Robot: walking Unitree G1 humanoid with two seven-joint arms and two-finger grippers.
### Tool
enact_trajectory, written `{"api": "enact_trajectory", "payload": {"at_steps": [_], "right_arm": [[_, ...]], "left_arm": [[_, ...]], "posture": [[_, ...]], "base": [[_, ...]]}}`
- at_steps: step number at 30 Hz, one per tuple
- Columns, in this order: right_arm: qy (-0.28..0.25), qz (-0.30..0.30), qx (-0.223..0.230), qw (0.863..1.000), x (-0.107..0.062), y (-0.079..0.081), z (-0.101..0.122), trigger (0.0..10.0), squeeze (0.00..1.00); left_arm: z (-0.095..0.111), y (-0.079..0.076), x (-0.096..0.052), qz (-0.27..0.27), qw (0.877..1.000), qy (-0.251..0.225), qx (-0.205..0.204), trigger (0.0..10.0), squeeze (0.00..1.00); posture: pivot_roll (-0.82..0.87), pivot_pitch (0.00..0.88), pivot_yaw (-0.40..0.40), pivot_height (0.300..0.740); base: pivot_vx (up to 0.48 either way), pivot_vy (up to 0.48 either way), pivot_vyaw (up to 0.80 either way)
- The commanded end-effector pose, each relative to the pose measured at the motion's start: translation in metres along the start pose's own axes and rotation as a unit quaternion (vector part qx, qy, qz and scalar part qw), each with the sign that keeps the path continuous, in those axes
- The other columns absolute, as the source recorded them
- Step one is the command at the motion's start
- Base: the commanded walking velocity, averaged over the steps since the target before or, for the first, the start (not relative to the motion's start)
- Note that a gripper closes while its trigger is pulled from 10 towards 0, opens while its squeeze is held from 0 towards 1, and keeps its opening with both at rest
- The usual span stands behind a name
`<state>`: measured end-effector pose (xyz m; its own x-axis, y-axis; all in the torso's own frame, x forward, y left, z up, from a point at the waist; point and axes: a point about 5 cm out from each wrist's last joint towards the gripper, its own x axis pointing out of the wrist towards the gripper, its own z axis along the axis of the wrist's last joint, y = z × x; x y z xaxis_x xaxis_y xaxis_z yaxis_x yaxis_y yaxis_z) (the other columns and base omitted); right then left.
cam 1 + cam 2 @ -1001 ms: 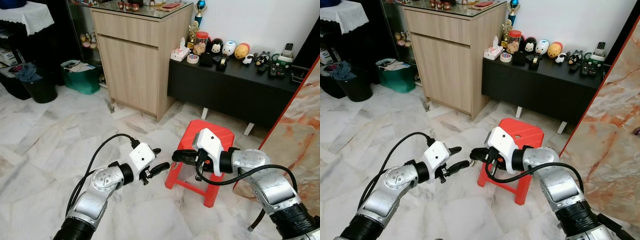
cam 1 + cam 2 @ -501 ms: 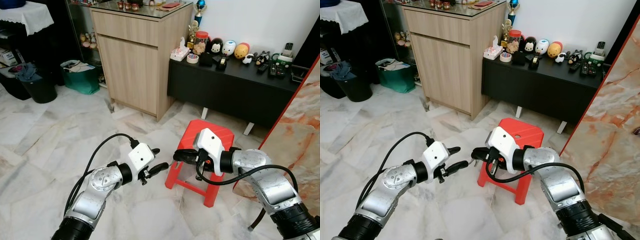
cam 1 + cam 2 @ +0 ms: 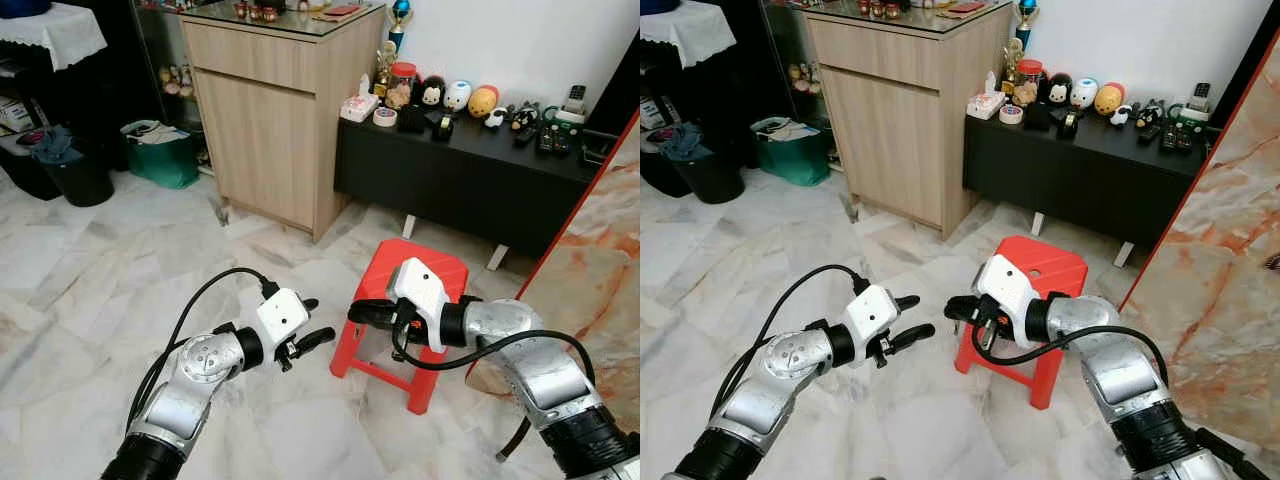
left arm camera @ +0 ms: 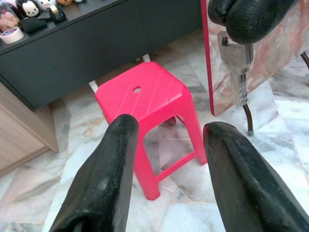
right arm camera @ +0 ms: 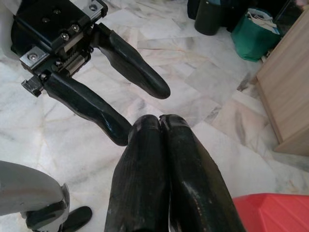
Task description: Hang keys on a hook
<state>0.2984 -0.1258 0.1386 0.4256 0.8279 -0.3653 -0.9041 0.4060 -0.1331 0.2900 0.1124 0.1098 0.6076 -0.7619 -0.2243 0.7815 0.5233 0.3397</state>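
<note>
Above the pale marble floor (image 3: 90,270), in the head views, the left gripper (image 3: 312,322) faces the right gripper (image 3: 358,312) with its fingers spread, beside the red plastic stool (image 3: 420,275); from the left wrist, the silver metal keys (image 4: 237,65) hang pinched in the right gripper's fingertips. From the right wrist, those fingers (image 5: 145,159) sit pressed together.

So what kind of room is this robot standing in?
Most likely a home living room: marble floor, a wooden cabinet, and a low black console with toy figures, plus a red stool.
</note>
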Motion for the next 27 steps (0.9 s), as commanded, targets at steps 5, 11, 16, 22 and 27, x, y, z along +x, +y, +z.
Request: {"api": "enact_trajectory", "payload": {"at_steps": [5, 11, 16, 22, 27], "right_arm": [[-0.013, -0.002, -0.004, 1.0, -0.001, -0.002, 0.006, 10.0, 0.0], [-0.018, -0.024, -0.006, 1.0, 0.004, -0.005, 0.01, 10.0, 0.0], [-0.031, -0.071, 0.019, 0.997, 0.009, -0.009, 0.017, 10.0, 0.0], [-0.029, -0.131, 0.074, 0.988, 0.01, -0.013, 0.011, 10.0, 0.0], [-0.025, -0.133, 0.086, 0.987, 0.011, -0.011, 0.009, 10.0, 0.0]], "left_arm": [[0.004, -0.002, 0.002, -0.005, 1.0, -0.013, -0.004, 10.0, 0.0], [0.009, -0.001, 0.002, -0.008, 1.0, -0.022, -0.015, 10.0, 0.0], [0.013, 0.001, 0.002, 0.003, 0.998, -0.04, -0.048, 10.0, 0.0], [0.016, 0.0, 0.002, 0.009, 0.996, -0.053, -0.064, 10.0, 0.0], [0.016, -0.001, 0.004, 0.013, 0.996, -0.054, -0.067, 10.0, 0.0]], "posture": [[0.03, 0.0, -0.053, 0.709], [0.03, 0.0, -0.056, 0.709], [0.03, 0.0, -0.058, 0.709], [0.03, 0.0, -0.058, 0.709], [0.02, 0.0, -0.058, 0.709]], "base": [[0.0, 0.0, 0.0], [0.0, 0.0, 0.0], [0.0, 0.0, 0.0], [0.0, 0.0, 0.0], [0.0, 0.0, 0.0]]}}
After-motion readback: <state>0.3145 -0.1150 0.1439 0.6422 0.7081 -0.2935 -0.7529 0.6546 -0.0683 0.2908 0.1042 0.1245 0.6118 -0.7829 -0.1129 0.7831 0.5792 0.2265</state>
